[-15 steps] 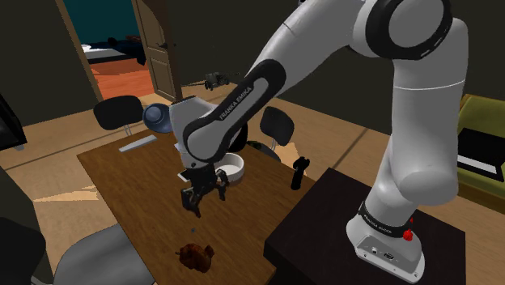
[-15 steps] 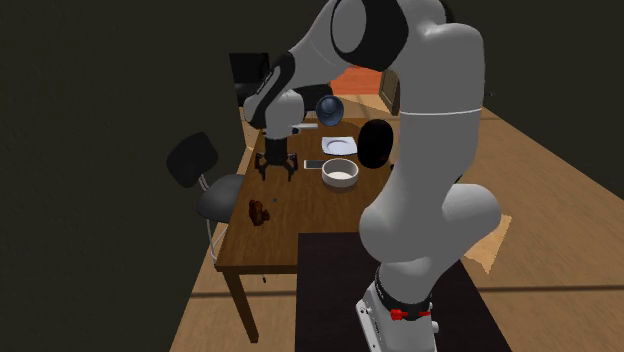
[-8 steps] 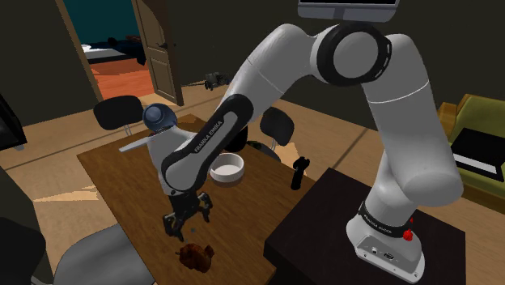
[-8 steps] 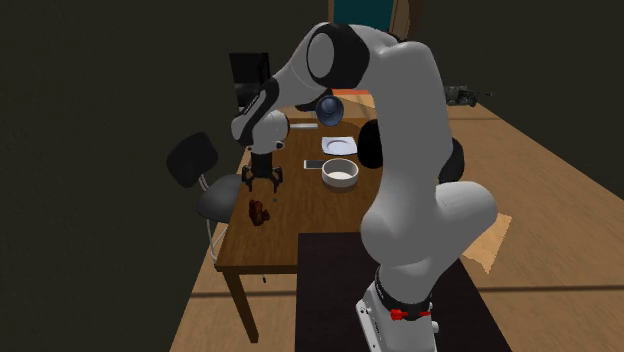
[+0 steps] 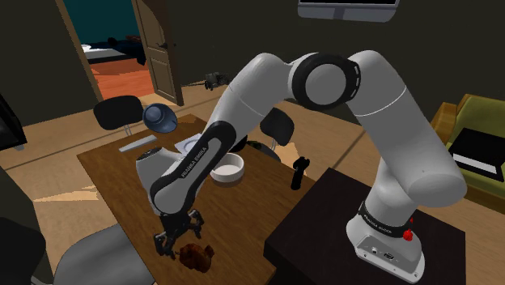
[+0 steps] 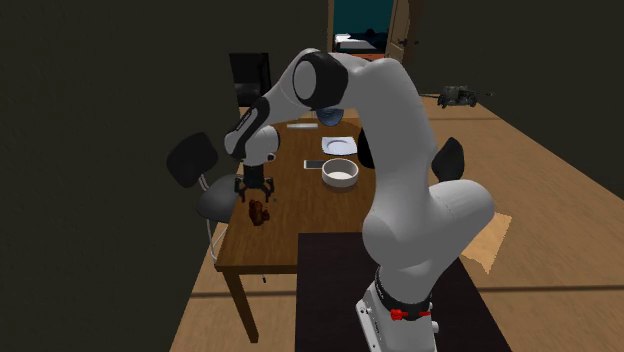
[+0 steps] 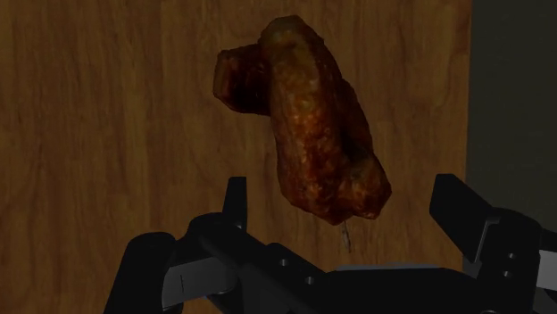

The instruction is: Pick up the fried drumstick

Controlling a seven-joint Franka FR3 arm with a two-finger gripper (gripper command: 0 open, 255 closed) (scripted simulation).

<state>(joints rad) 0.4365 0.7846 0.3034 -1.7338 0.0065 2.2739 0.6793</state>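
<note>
- Wrist view: we see the gripper (image 7: 344, 201) released, its two black fingers (image 7: 234, 198) standing well apart with nothing clasped between them.
- The fried drumstick (image 7: 308, 134) lies flat on the wooden bench (image 7: 107, 116) ahead of the gripper. Its near end falls in the gap between the fingers, and neither finger touches it.
- The drumstick is browned and glossy, with a darker stub jutting from its far end.
- In the shoulder view we find the gripper (image 5: 176, 241) pointing down, low over the bench (image 5: 105, 178). The drumstick (image 5: 196, 257) is just beside its fingertips and slightly below them, near the bench's edge.
- We cannot tell from that view whether the fingertips reach the bench top.
- A white bowl (image 5: 227, 169) sits well apart from the gripper, farther along the bench behind the white forearm, and a dark blue round object (image 5: 160, 118) stands farther still.
- In the second exterior view we see the gripper (image 6: 256, 190) directly above the drumstick (image 6: 259, 211) and close to it, on the side of the bench (image 6: 275, 235) nearest a black chair (image 6: 192, 158).
- The bowl (image 6: 340, 175) and a white plate (image 6: 339, 146) lie well away from the gripper, across the bench.
</note>
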